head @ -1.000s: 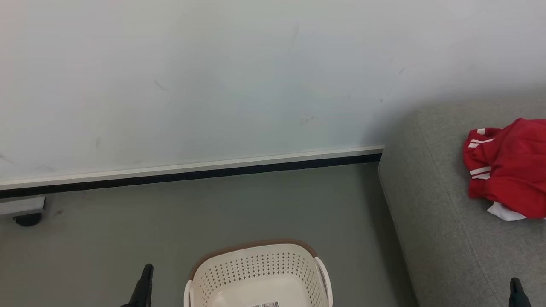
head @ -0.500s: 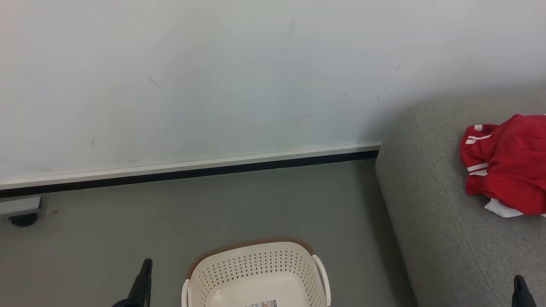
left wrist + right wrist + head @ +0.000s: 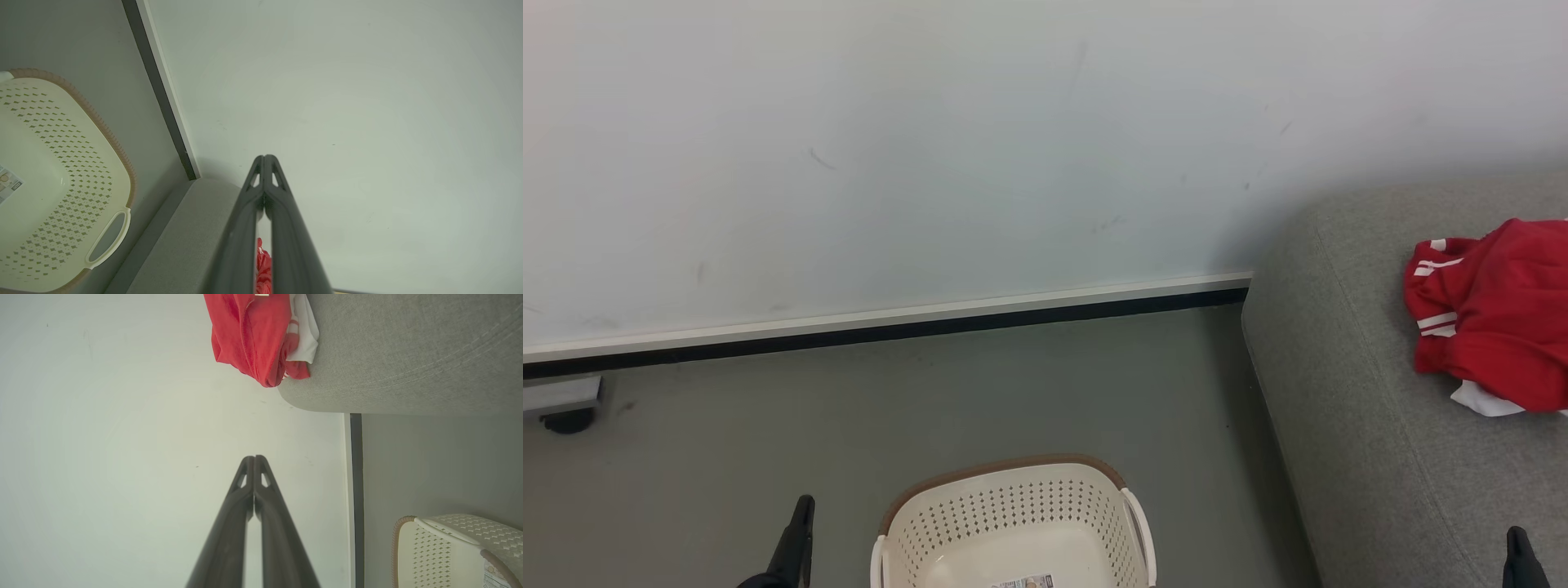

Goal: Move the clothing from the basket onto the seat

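Some clothing (image 3: 1494, 314) — cropped at edge

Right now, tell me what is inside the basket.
The basket shows a bare cream floor with a paper label, nothing else. Its near part runs off the frame, so that is unseen.

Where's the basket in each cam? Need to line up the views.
Head view: basket at bottom centre, cut off by the lower edge.
Left wrist view: basket at the left edge, its white handle toward the sofa.
Right wrist view: basket in the lower right corner.
Shared landmark: dark skirting strip, which runs beyond the basket in all three views.
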